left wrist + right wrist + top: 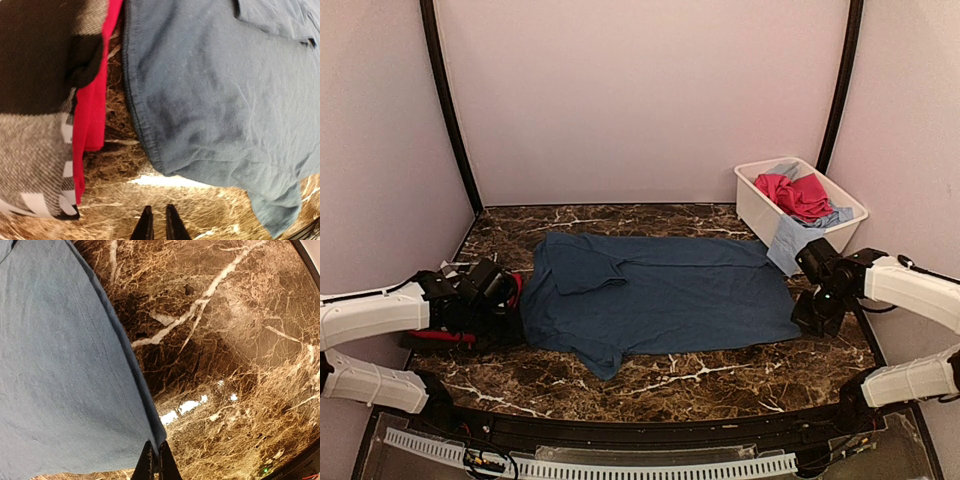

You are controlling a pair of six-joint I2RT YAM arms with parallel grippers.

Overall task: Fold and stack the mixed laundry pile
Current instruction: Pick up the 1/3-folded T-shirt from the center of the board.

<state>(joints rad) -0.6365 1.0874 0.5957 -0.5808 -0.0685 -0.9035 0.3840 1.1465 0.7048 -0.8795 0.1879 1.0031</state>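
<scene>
A navy blue tee (660, 295) lies spread flat on the marble table. My right gripper (810, 318) is at the tee's right edge. In the right wrist view it (156, 450) is shut on the tee's hem (55, 365). My left gripper (510, 302) hovers at the tee's left edge. In the left wrist view it (159, 212) is nearly closed and empty over bare marble, just short of the tee (215, 90). Beside it lie a red tee (90, 110) and a black-and-white checked garment (30, 150), stacked together.
A white plastic tub (752, 212) stands at the back right. It holds a red-pink piece (798, 195) and a light blue piece (788, 242) that hangs over its front wall. Curtain walls close in the back and sides.
</scene>
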